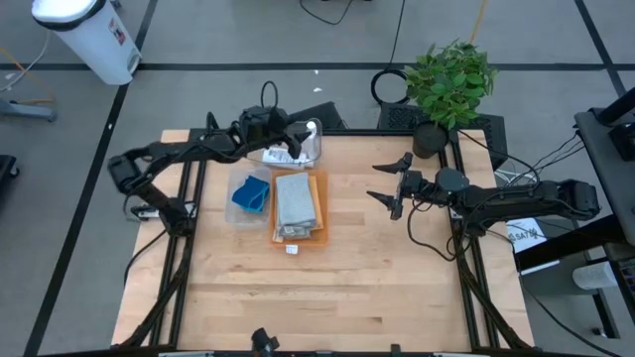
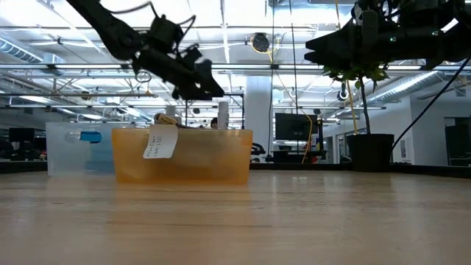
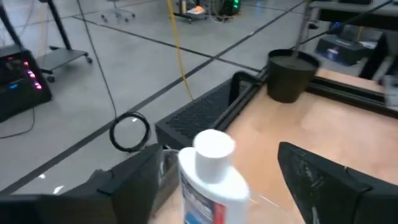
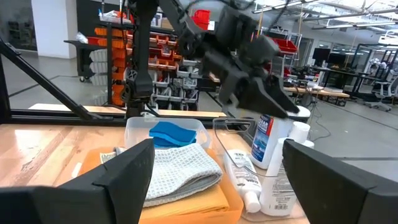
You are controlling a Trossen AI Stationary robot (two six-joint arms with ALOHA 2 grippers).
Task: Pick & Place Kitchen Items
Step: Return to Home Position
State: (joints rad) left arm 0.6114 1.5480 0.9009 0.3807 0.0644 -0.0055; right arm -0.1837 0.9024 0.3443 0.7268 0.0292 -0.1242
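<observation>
Bottles: small, white and blue-labelled, lying and standing in the clear tub at the edge of the bench on my left arm's side. At least two stand upright. I think one lies flat beside them, though the tub wall muddles the count.
Left hand: my left hand hovers just above that tub, its fingers spread on either side of an upright bottle's white cap. It is released, touching nothing.
Right hand: my right hand hangs over the right half of the bench, well apart from every item. Its fingers are wide and it holds nothing.
Bottle handling: I judge these to be light, stiff plastic with smooth, rather slippery sides. The upright ones would topple easily. I would close across the labelled body below the shoulder, never on the cap.
Sponges: the blue sponges sit in a second clear container, just beside the cloths. They look soft, springy and nearly weightless, so I would pinch them across the middle and expect them to squash.
Cloths: the grey cloth lies folded on the orange cloth. Both look limp and light, and they would sag from any grip. I would take them at the folded edge, through all the layers.
Progress: everything looks put away, so I judge only the retreat remains.
</observation>
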